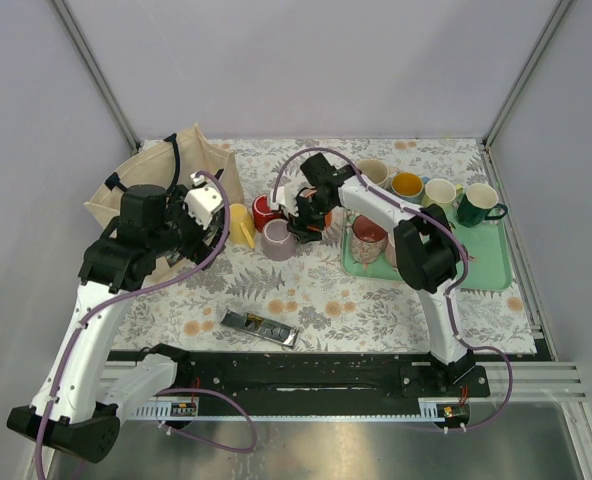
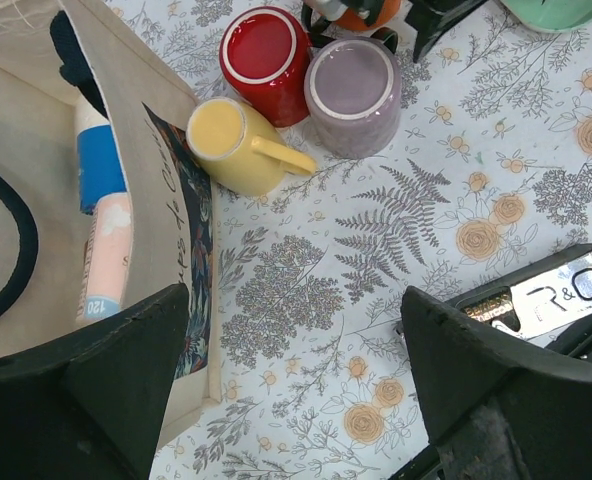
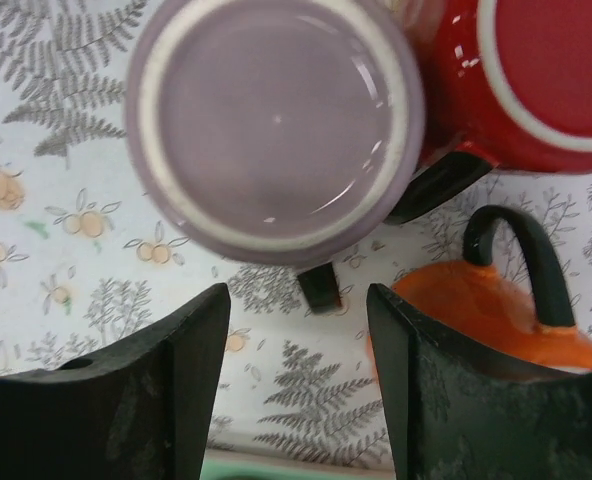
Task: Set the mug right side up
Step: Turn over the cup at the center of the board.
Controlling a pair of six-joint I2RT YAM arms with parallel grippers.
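Note:
Several mugs stand upside down in a cluster on the floral cloth: a lilac one (image 1: 276, 240) (image 3: 276, 120) (image 2: 354, 92), a red one (image 1: 264, 210) (image 3: 536, 70) (image 2: 266, 52) and a yellow one (image 1: 241, 225) (image 2: 238, 145). An orange mug with a black handle (image 3: 486, 315) sits beside them, mostly hidden under the arm in the top view. My right gripper (image 1: 304, 222) (image 3: 298, 380) is open and empty, just above the lilac mug's black handle (image 3: 319, 288), with the orange mug by its right finger. My left gripper (image 1: 211, 200) (image 2: 294, 400) is open and empty, above the cloth beside the bag.
A canvas tote bag (image 1: 146, 185) (image 2: 36, 200) lies at the back left. A green tray (image 1: 496, 270) at the right holds upright mugs, among them a dark green one (image 1: 477, 204) and a cream one (image 1: 440, 192). A silver packet (image 1: 261, 328) (image 2: 556, 295) lies near the front.

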